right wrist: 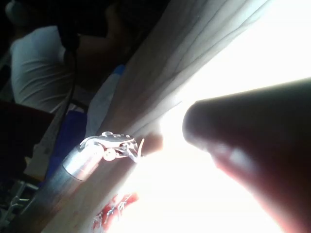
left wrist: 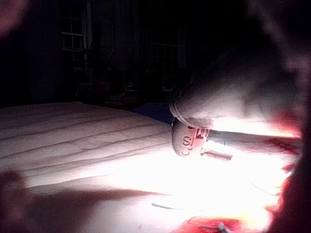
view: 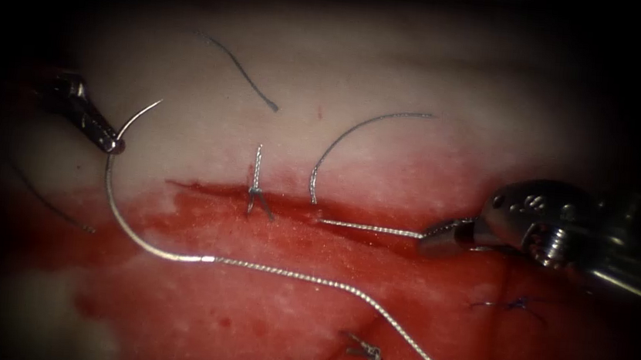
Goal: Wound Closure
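The needle (view: 113,208) hangs clear of the tissue (view: 392,70), left of the cut (view: 287,204), my left tool (view: 111,141) clamped near its pointed end. My right tool (view: 443,236) grips the thread (view: 370,228) where it leaves the cut. I judge a stitch is being drawn up; next calls for steady tension. I can read an "S" on one of the tools.

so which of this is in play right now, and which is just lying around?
In play:
left tool, holding the needle near its tip, clear of the tissue
right tool, holding the thread at the cut

Lying about:
cut ends of thread
finished stitch
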Robot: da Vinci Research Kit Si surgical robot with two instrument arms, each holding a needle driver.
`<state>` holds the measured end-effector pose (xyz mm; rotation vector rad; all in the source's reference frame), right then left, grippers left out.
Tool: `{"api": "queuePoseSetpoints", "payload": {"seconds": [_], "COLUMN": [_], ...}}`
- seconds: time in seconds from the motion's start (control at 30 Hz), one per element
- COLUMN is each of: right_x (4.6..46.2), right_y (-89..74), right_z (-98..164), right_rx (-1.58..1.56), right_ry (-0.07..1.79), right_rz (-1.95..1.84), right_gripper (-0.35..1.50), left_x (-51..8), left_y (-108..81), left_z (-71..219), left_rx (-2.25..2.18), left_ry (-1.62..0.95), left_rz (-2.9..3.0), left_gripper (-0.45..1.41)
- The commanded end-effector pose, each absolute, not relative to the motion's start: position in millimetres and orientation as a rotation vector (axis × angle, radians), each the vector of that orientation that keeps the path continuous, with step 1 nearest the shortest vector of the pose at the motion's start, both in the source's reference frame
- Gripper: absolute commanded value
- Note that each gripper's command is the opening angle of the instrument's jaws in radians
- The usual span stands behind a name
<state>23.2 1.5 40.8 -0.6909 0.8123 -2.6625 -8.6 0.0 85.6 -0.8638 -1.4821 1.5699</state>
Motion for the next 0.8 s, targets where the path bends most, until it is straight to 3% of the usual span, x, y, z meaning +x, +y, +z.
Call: {"api": "queuePoseSetpoints", "payload": {"seconds": [0.03, 0.07, 0.1, 0.13, 0.2, 0.27, 0.3, 0.63, 0.73, 0.77, 0.8], "right_x": [23.7, 23.7, 23.8, 24.0, 24.2, 24.5, 24.6, 25.7, 26.0, 26.2, 26.4], "right_y": [3.0, 3.1, 3.2, 3.4, 3.6, 3.9, 4.1, 6.6, 7.7, 8.1, 8.4], "right_z": [39.8, 39.8, 39.8, 39.8, 39.6, 39.2, 39.0, 36.3, 35.0, 34.5, 34.0], "right_rx": [-0.693, -0.676, -0.668, -0.674, -0.681, -0.684, -0.686, -0.780, -0.762, -0.738, -0.704], "right_ry": [0.783, 0.758, 0.709, 0.647, 0.576, 0.521, 0.507, 0.562, 0.655, 0.698, 0.736], "right_rz": [-2.653, -2.635, -2.636, -2.664, -2.695, -2.706, -2.706, -2.570, -2.305, -2.190, -2.078], "right_gripper": [-0.23, 0.15, 0.69, 0.89, 1.11, 1.14, 1.25, 1.26, 0.98, 0.74, 0.66], "left_x": [-8.2, -7.8, -7.3, -6.9, -6.4, -5.9, -5.7, -7.8, -10.0, -10.7, -11.5], "left_y": [1.6, 1.8, 2.1, 2.4, 2.7, 3.2, 3.3, 3.5, 4.1, 4.2, 4.2], "left_z": [84.8, 85.0, 85.3, 85.5, 85.9, 86.3, 86.5, 85.7, 85.2, 85.0, 84.9], "left_rx": [-0.851, -0.849, -0.838, -0.835, -0.826, -0.814, -0.810, -0.909, -1.008, -1.037, -1.068], "left_ry": [-1.454, -1.437, -1.413, -1.387, -1.343, -1.292, -1.273, -1.275, -1.237, -1.221, -1.170], "left_rz": [1.590, 1.601, 1.610, 1.619, 1.635, 1.663, 1.671, 1.655, 1.693, 1.710, 1.724], "left_gripper": [-0.45, -0.45, -0.45, -0.45, -0.45, -0.45, -0.45, -0.45, -0.45, -0.45, -0.45]}}
